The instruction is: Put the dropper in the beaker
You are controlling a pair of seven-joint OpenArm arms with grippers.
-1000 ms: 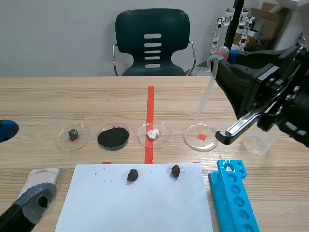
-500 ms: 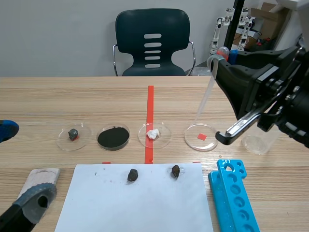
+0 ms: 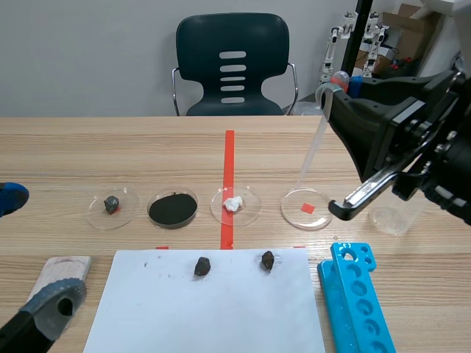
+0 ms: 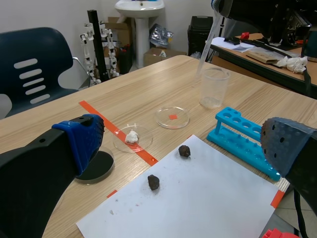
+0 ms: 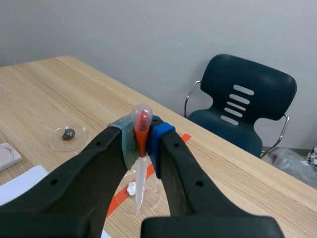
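The dropper point(image 3: 313, 149), a clear plastic pipette with a red bulb point(image 5: 140, 127), hangs tip-down from my right gripper point(image 3: 329, 91), which is shut on its bulb point(image 5: 141, 130) high above the table. Its tip hovers over an empty petri dish point(image 3: 306, 208). The clear beaker point(image 3: 394, 218) stands on the table to the right of that dish, partly behind my right arm, and shows in the left wrist view too point(image 4: 214, 88). My left gripper point(image 4: 178, 148) is open, low at the table's near left point(image 3: 29, 265), far from both.
A row of petri dishes holds a dark stone point(image 3: 111, 204), black powder point(image 3: 173, 209) and a white lump point(image 3: 234, 204). Two dark stones point(image 3: 202, 266) lie on white paper point(image 3: 206, 305). A blue tube rack point(image 3: 356, 297) lies at the front right, a white pad point(image 3: 62, 271) at the front left.
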